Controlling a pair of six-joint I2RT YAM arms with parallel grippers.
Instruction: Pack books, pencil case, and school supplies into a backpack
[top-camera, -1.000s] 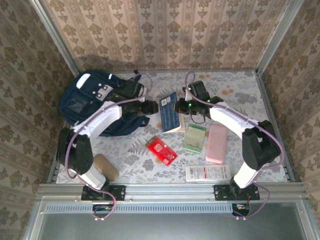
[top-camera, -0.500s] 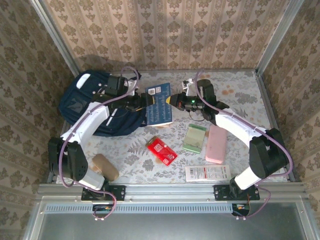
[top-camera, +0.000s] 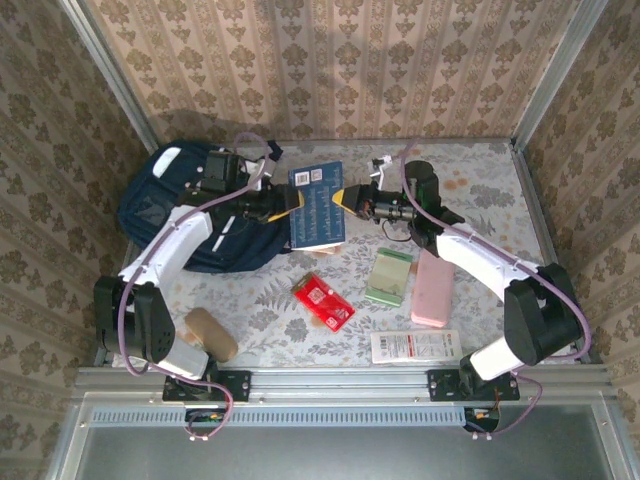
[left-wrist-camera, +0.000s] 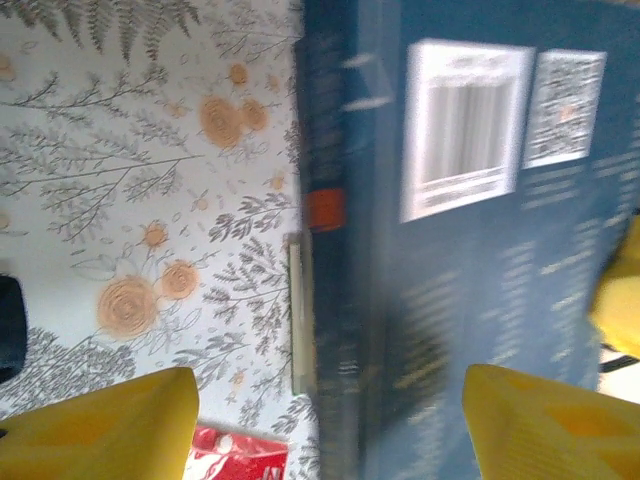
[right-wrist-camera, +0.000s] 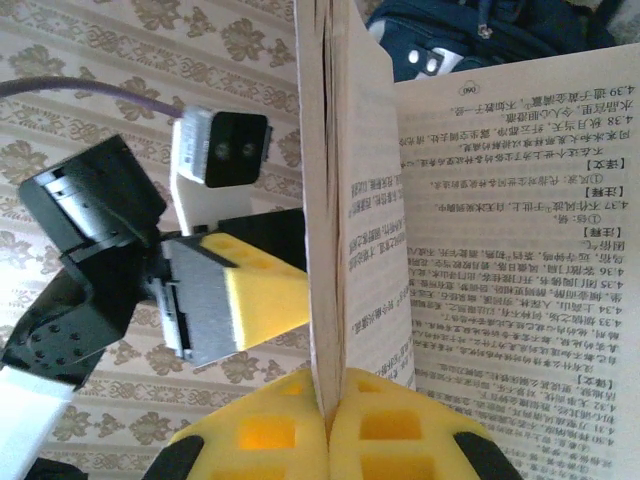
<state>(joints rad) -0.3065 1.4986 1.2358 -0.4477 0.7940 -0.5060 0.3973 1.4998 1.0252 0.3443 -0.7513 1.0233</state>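
Blue book (top-camera: 318, 205) lifted; right end effector (top-camera: 343, 197) clamps it, left end effector (top-camera: 288, 207) gapes.

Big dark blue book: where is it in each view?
Top external: book in the middle, held up.
Left wrist: right half, barcode cover facing the camera.
Right wrist: centre, edge-on, open pages to its right.
Landmark: backpack, left of the book from above, top right in right wrist.
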